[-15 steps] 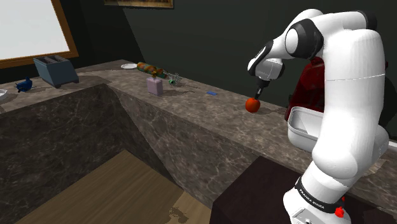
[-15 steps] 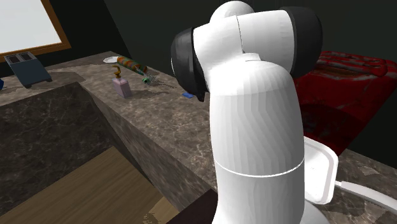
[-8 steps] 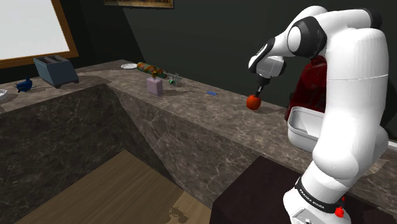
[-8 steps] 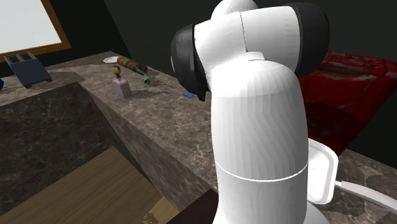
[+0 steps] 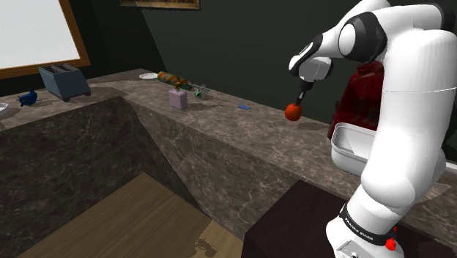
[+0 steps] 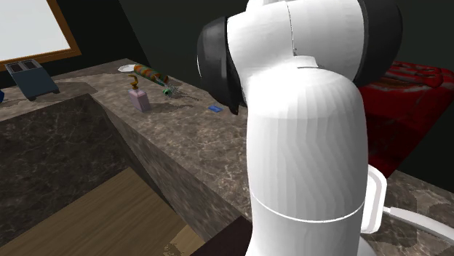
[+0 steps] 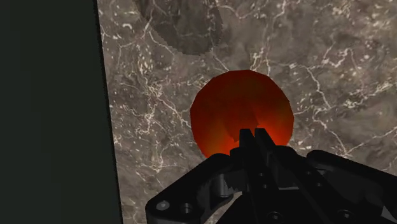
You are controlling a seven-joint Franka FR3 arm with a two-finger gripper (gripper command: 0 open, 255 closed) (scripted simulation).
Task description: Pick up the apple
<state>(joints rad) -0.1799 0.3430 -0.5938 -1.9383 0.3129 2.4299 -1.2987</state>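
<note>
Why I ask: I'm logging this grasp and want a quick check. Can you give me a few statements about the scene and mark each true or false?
1. The fingers are shut on the apple. True.
2. The apple rests on the countertop. False: in the shoulder view it hangs just above the marbled surface, and in the wrist view its shadow lies apart from it.
3. A white tray sits on the countertop close to the arm. True.
4. The toaster is red. False: it is grey-blue; the apple is the red thing.
5. The pale pink bottle touches the apple. False: it stands well away along the countertop, toward the shoulder view's left.
</note>
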